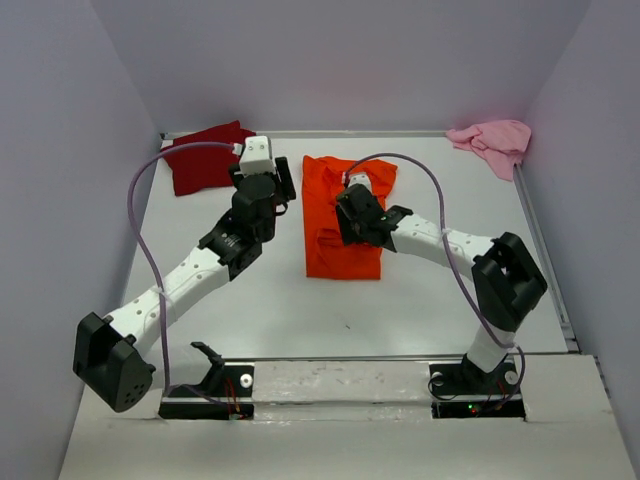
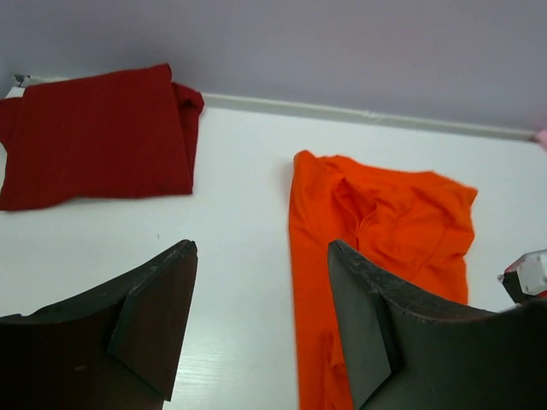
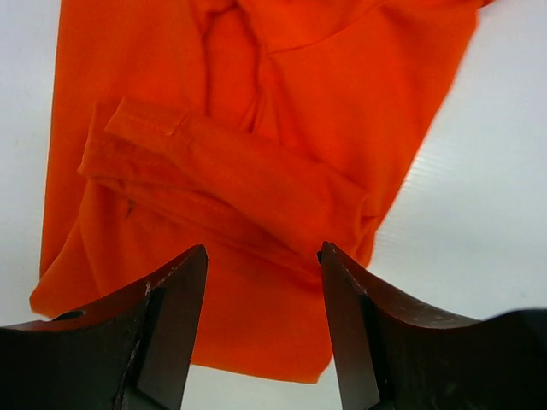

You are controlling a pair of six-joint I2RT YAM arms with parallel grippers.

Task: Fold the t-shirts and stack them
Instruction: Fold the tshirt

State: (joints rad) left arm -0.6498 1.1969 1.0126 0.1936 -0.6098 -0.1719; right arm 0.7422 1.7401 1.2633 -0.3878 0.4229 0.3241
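The bright orange t-shirt point(image 1: 343, 245) lies partly folded in the middle of the table, a sleeve turned in over its body. It also shows in the left wrist view point(image 2: 385, 222) and the right wrist view point(image 3: 256, 128). My right gripper point(image 1: 346, 222) point(image 3: 263, 299) hovers open and empty just above it. My left gripper point(image 1: 284, 182) point(image 2: 261, 290) is open and empty over bare table beside the shirt's left edge. The dark red t-shirt point(image 1: 205, 155) point(image 2: 94, 137) lies folded at the back left. The pale pink t-shirt point(image 1: 492, 140) lies crumpled at the back right corner.
Lilac walls enclose the white table point(image 1: 250, 310) at the back and both sides. A metal rail point(image 1: 545, 250) runs along the right edge. The arm bases point(image 1: 480, 385) stand at the near edge.
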